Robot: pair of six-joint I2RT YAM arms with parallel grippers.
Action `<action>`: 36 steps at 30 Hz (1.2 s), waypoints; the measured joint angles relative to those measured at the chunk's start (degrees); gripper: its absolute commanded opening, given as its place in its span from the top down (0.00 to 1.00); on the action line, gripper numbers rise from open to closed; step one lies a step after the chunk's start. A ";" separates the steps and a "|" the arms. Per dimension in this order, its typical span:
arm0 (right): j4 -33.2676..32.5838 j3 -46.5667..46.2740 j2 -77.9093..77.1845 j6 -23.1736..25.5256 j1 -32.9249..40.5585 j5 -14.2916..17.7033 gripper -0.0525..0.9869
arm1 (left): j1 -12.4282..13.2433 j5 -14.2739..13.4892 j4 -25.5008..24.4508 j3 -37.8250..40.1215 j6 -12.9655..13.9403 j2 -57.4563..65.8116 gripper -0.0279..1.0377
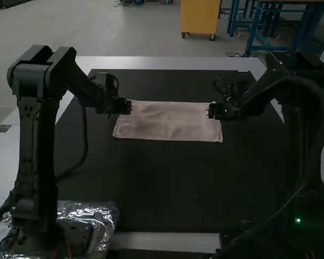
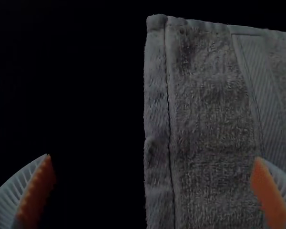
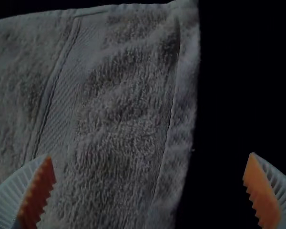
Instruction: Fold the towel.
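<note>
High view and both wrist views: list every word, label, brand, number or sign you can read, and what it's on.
No text can be read.
Towel: no lettering to make out, just a woven band.
Left arm, right arm, silvery wrapping: any print is too small or dim.

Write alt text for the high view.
A pinkish towel lies spread as a wide rectangle on a black mat, with the left gripper at its far left corner and the right gripper near its far right corner.
</note>
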 measured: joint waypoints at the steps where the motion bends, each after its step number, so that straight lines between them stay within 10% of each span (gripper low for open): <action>1: 0.00 0.61 0.46 0.00 0.00 0.00 0.08 | 0.00 -0.07 0.04 0.20 0.04 0.26 0.08; 17: -0.17 4.52 3.78 -0.28 0.00 0.07 0.11 | 0.00 -0.31 0.76 2.89 0.70 4.31 0.08; 19: -0.22 4.83 3.82 -0.50 0.00 0.07 0.33 | 0.00 -0.31 1.22 2.97 0.70 4.48 0.21; 21: -0.44 4.94 4.04 -0.68 0.00 -0.31 0.92 | 0.02 -0.74 1.79 3.32 0.94 5.05 0.62; 23: -0.11 4.90 4.39 -0.83 -0.13 -0.79 0.97 | 0.26 -0.92 2.38 3.63 1.14 5.44 0.96; 36: -0.07 4.61 4.39 0.70 -2.56 -6.64 0.97 | 0.04 3.63 5.88 3.67 1.51 5.75 0.95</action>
